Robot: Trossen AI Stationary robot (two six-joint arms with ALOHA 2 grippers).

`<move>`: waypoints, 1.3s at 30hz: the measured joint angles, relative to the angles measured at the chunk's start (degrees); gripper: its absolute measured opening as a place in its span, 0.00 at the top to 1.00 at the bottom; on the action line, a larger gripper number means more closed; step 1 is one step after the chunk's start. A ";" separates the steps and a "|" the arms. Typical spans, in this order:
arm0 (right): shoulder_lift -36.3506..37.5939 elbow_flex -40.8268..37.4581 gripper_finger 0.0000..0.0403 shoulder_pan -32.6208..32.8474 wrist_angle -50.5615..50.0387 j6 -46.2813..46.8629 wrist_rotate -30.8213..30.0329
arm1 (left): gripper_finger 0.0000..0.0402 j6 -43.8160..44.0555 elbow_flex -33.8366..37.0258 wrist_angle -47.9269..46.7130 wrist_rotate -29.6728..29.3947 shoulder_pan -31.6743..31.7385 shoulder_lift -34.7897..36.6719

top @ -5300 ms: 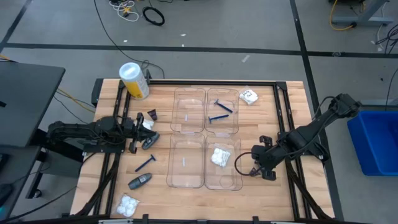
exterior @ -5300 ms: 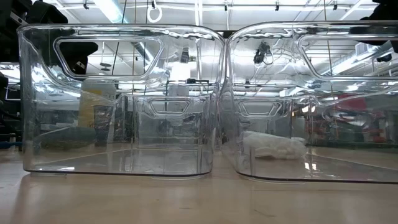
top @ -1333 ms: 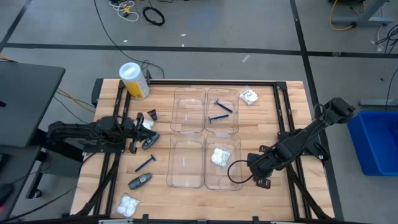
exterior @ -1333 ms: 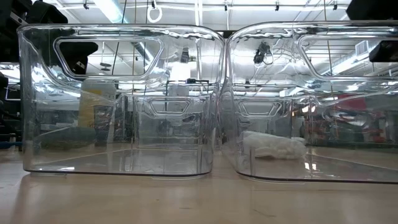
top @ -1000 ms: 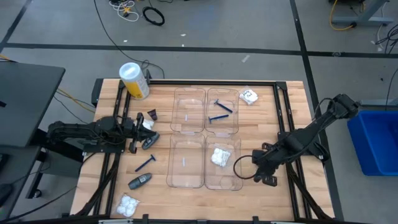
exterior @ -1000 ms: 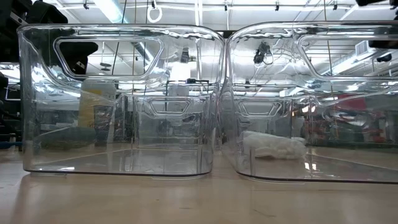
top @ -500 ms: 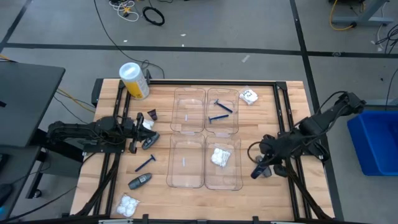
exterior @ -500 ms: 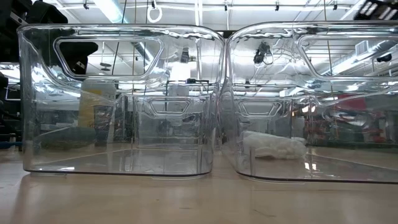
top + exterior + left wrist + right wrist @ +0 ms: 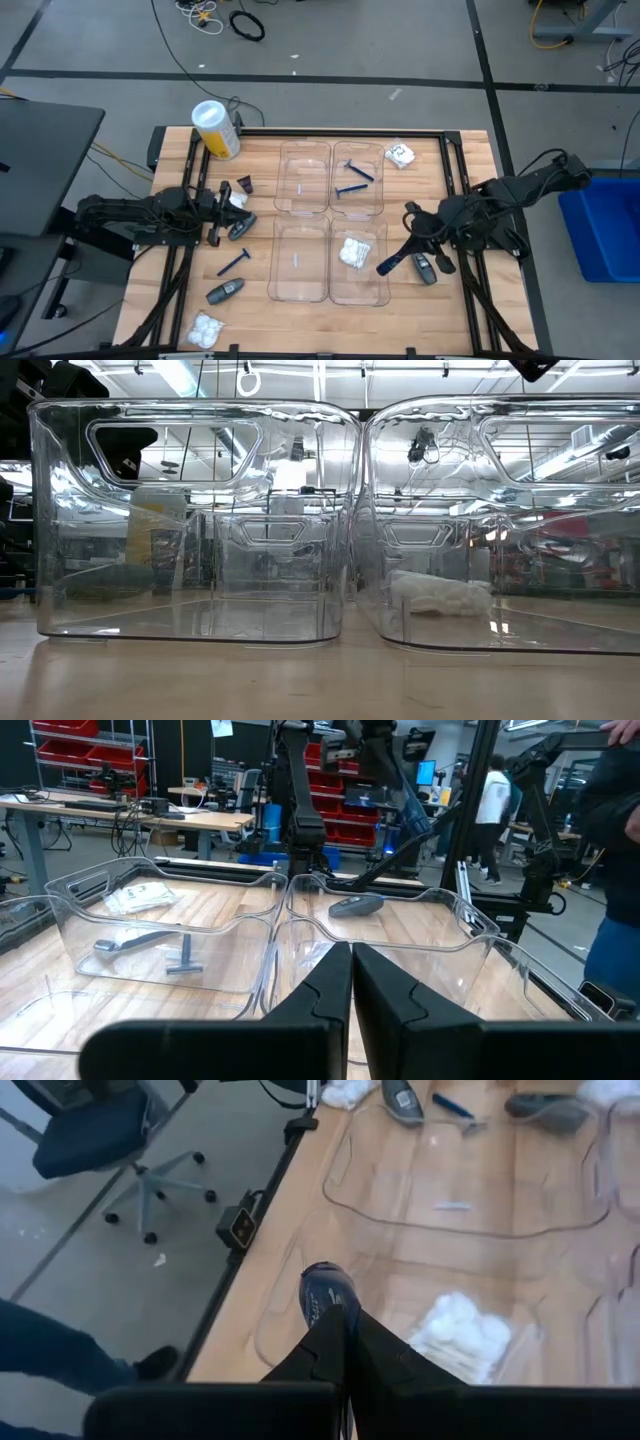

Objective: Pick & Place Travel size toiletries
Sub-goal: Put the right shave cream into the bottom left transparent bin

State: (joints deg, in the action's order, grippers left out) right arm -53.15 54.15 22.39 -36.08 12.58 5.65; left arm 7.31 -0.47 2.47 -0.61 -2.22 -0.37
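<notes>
Beside the clear trays (image 9: pixel 375 290), right gripper (image 9: pixel 412 238) clamps a blue tube (image 9: pixel 392 263).

Light wooden tabletop (image 9: pixel 455 310). Clear trays (image 9: pixel 329 220) hold a blue razor (image 9: pixel 354 180) and a white packet (image 9: pixel 353 251). Beside the trays, the dark right tool (image 9: pixel 392 263) grips a blue tube.

Right tool (image 9: pixel 392 264) closed, raised over the table's right side, left tool (image 9: pixel 213 210) closed, resting left.
</notes>
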 joint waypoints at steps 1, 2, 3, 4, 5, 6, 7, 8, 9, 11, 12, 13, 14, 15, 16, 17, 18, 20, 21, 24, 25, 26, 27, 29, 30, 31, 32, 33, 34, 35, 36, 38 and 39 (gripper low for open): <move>0.00 0.00 0.98 -0.46 0.02 -0.70 0.66 | 0.94 -0.01 0.01 -0.01 -0.01 -0.02 -0.01; 0.00 0.00 0.98 -0.93 0.00 -1.10 0.94 | 0.94 0.00 0.00 0.00 -0.01 -0.01 0.00; 0.00 0.00 0.98 -1.30 -0.02 -1.29 1.03 | 0.94 -0.02 0.02 0.01 0.01 0.00 0.00; 0.00 0.00 0.98 -1.58 -0.10 -1.40 1.04 | 0.94 0.00 0.00 0.00 0.00 -0.01 -0.01; 0.00 0.00 0.98 -1.82 -0.19 -1.51 1.05 | 0.94 0.00 0.00 0.01 0.01 0.00 -0.01; 0.00 0.00 0.98 -1.99 -0.36 -1.51 1.04 | 0.94 0.00 0.00 0.02 0.00 0.00 -0.01; 0.00 0.00 0.98 -2.13 -0.56 -1.51 1.04 | 0.94 0.01 0.02 0.00 -0.01 -0.02 -0.01; 0.00 0.00 0.98 -2.21 -0.59 -1.51 1.03 | 0.94 -0.02 0.00 -0.01 0.01 -0.02 0.01; 0.00 0.00 0.98 -2.24 -0.51 -1.51 1.00 | 0.94 0.00 0.02 0.00 0.00 -0.02 0.01; -0.20 0.00 0.98 -2.23 0.10 -1.51 0.74 | 0.94 0.01 0.00 0.02 0.01 -0.01 -0.02; -0.50 0.00 0.98 -2.23 0.87 -1.51 0.29 | 0.94 -0.01 0.00 0.01 0.00 -0.02 -0.01; -0.86 0.00 0.98 -2.23 1.60 -1.51 -0.41 | 0.94 0.00 0.01 0.00 0.00 -0.02 0.00; -1.28 0.00 0.99 -2.23 2.38 -1.51 -1.23 | 0.94 -0.01 0.00 0.00 -0.02 -0.01 0.00; -1.83 0.00 0.99 -2.26 3.26 -1.53 -2.19 | 0.94 -0.02 0.00 0.01 0.01 -0.01 0.01; -2.43 0.00 0.99 -2.44 4.37 -1.52 -3.11 | 0.94 0.01 0.01 0.01 -0.01 -0.02 0.01; -3.09 0.00 0.99 -2.60 5.63 -1.54 -4.01 | 0.94 -0.02 0.02 0.02 0.01 -0.02 0.00; -3.79 0.00 0.99 -2.86 6.84 -1.53 -4.52 | 0.94 0.01 0.00 -0.01 -0.02 -0.02 -0.02; -5.30 0.00 0.99 -3.55 9.48 -1.54 -5.61 | 0.94 -0.01 0.01 0.00 -0.01 -0.01 -0.01; -6.00 0.00 0.99 -4.05 10.35 -1.71 -5.84 | 0.94 -0.01 0.01 0.01 -0.01 -0.02 0.00; -7.83 0.00 0.99 -5.81 12.35 -1.90 -6.10 | 0.94 0.00 0.01 0.02 -0.01 -0.01 0.00; -8.36 0.00 0.99 -6.40 12.89 -1.89 -6.10 | 0.94 0.01 0.02 0.00 0.01 -0.02 -0.01; -8.81 0.00 0.99 -6.94 13.12 -1.89 -6.10 | 0.94 -0.01 0.01 0.01 0.01 -0.01 0.00; -9.24 0.00 0.99 -7.42 13.17 -1.88 -6.10 | 0.94 -0.01 0.00 0.00 0.00 -0.02 0.00; -10.01 0.00 0.99 -8.40 13.67 -1.86 -6.10 | 0.94 0.00 0.00 0.00 0.01 0.00 0.01; -10.30 0.00 0.99 -8.83 13.93 -1.86 -6.07 | 0.94 -0.02 0.00 -0.01 0.01 -0.02 -0.02; -10.62 0.00 0.99 -9.31 14.23 -1.86 -6.10 | 0.94 0.01 0.00 0.01 0.01 -0.01 -0.02; -10.93 0.00 0.99 -9.75 14.62 -1.86 -6.10 | 0.94 -0.02 0.00 0.00 0.01 0.00 0.00; -11.22 0.00 0.99 -10.15 14.99 -1.83 -6.30 | 0.94 -0.01 0.00 0.02 0.01 0.00 -0.02; -11.53 0.00 0.99 -10.50 15.70 -1.72 -7.02 | 0.94 -0.01 0.00 0.00 0.00 -0.02 0.00; -11.85 0.00 0.99 -10.89 16.60 -1.69 -7.61 | 0.94 0.00 0.01 -0.01 0.01 -0.01 0.00; -12.17 0.00 0.99 -11.29 17.56 -1.69 -8.32 | 0.94 0.00 0.01 0.01 0.00 -0.01 0.00; -13.04 0.72 0.99 -12.12 18.60 -1.71 -8.98 | 0.94 -0.02 0.00 0.02 0.01 0.00 0.01; -13.77 1.58 0.99 -12.50 18.59 -2.02 -9.10 | 0.94 0.01 0.00 0.01 -0.02 0.00 0.00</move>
State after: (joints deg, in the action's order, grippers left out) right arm -66.92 55.73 9.90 -17.49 10.56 -3.45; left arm 7.31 -0.47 2.48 -0.62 -2.22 -0.36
